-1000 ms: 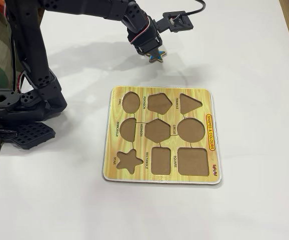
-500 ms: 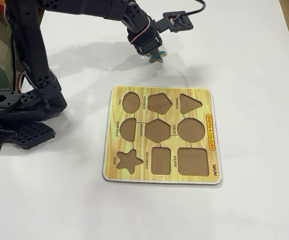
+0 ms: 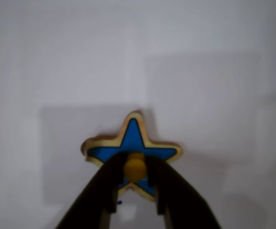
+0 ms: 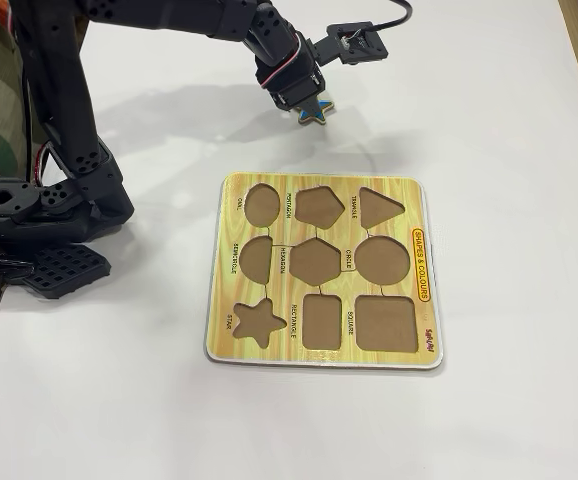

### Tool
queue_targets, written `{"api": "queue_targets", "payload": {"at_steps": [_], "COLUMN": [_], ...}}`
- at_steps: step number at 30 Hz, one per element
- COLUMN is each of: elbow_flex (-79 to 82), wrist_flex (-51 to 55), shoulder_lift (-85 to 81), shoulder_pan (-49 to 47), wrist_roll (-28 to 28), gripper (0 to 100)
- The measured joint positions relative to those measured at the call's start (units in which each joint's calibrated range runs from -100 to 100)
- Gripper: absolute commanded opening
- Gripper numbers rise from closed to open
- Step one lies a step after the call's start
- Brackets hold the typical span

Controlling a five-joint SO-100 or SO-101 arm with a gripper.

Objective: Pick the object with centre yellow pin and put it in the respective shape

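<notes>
Surface: plain white table (image 4: pixel 489 120), evenly lit, with soft shadows under the arm.
Star piece: one small flat blue five-pointed star (image 3: pixel 133 143) with a pale wooden edge and a yellow knob (image 3: pixel 134 168) at its centre; in the fixed view it (image 4: pixel 316 111) sits beyond the board's far edge, apart from the board.
Star relative to gripper: directly under the fingertips, the knob between the two dark fingers (image 3: pixel 107 183); whether it rests on the table or is lifted, I cannot tell.
Gripper: the black two-finger gripper (image 3: pixel 134 169) is clenched narrowly onto the yellow knob, one finger on each side, touching it.
Board: one yellow wood-grain shape-sorter board (image 4: pixel 424 215), lying flat, nearer the camera than the star.
Recesses: nine brown cut-outs, all open; the star-shaped recess (image 4: pixel 259 322) labelled STAR is at the near left corner in the fixed view, well apart from the piece.
Arm: one black arm (image 4: pixel 59 120), its base at the left.
</notes>
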Motion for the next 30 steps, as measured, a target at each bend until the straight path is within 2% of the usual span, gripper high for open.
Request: {"api": "queue_targets", "payload": {"at_steps": [7, 12, 30], "elbow_flex": [0.36, 3.06, 20.77], "wrist_flex": [0.17, 0.34, 0.34], "shoulder_lift": [-1.29, -5.67, -27.23], "shoulder_pan": [2.15, 10.2, 40.41], "wrist_roll": [0.36, 6.34, 22.67], "gripper": [1, 1, 1]}}
